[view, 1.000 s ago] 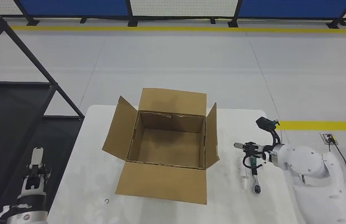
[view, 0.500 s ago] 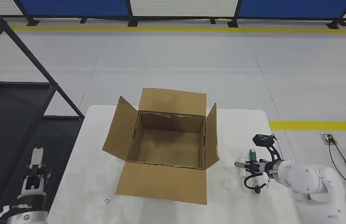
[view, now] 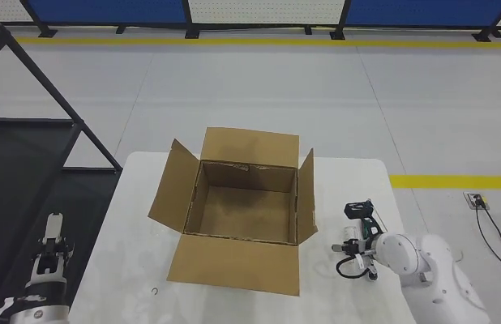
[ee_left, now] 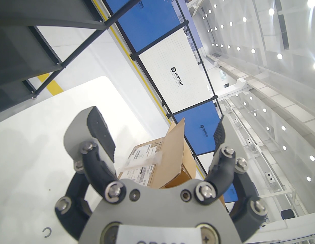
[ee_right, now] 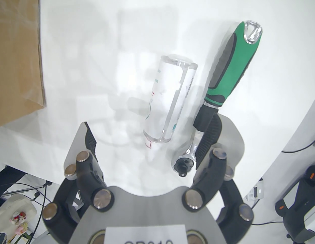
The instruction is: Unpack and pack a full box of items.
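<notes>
The open cardboard box (view: 242, 212) stands mid-table with its flaps spread and its inside bare. To its right, my right gripper (view: 353, 245) hangs low over the table, open (ee_right: 150, 135). A clear bottle (ee_right: 170, 100) lies on its side with one end between the fingers. A ratchet wrench with a green handle (ee_right: 231, 64) lies beside the bottle, its shaft under one finger (ee_right: 210, 133). My left gripper (ee_left: 160, 133) is open and holds nothing. It sits off the table's left front corner (view: 53, 220), pointing towards the back, past the box's left side.
A small C-shaped ring (view: 155, 291) lies on the white table (view: 113, 243) near the left front. A dark metal frame (view: 64, 130) stands to the left of the table. The box's front flap (view: 234, 266) lies flat towards me.
My right gripper has swung left and towards the front, coming down over the bottle and wrench. The left arm and the box have not moved.
</notes>
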